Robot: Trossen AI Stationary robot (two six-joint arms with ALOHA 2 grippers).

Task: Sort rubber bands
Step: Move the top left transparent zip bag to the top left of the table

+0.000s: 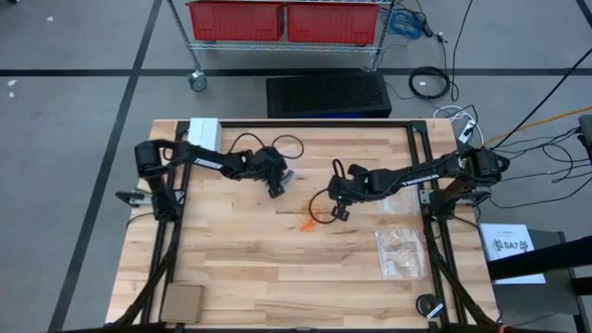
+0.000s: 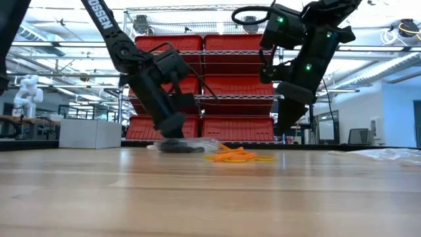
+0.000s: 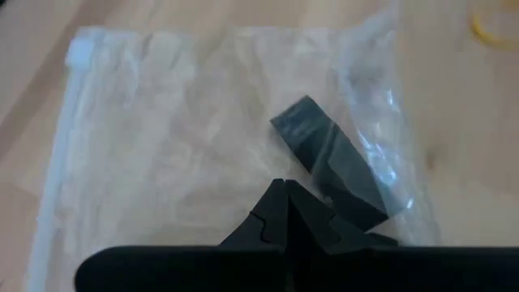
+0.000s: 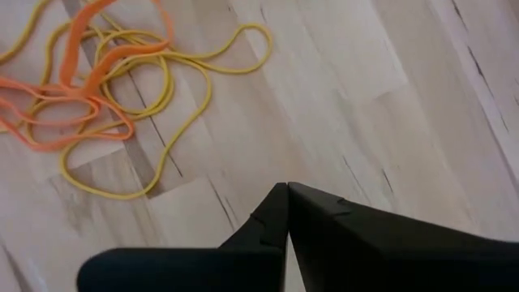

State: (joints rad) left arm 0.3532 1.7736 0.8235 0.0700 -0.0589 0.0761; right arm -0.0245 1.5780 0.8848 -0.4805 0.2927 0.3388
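Setting: robotics lab or workshop space. Butcher-block table (image 1: 277, 268) in frame centre, black metal frame around it, two arms bolted on. Grey concrete-look floor (image 1: 65, 111) with dark lines. Wire shelving cart (image 1: 199, 55) on casters at top of high view, carrying red plastic bins (image 1: 236, 20). Loose cables (image 1: 546, 139) at upper right. Low view: open industrial ceiling (image 2: 388, 66), more benches at far left.

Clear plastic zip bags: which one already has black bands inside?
The clear plastic zip bag lying under the shut left gripper: wide black rubber bands show through its film. The two clear bags at the table's right edge show none.
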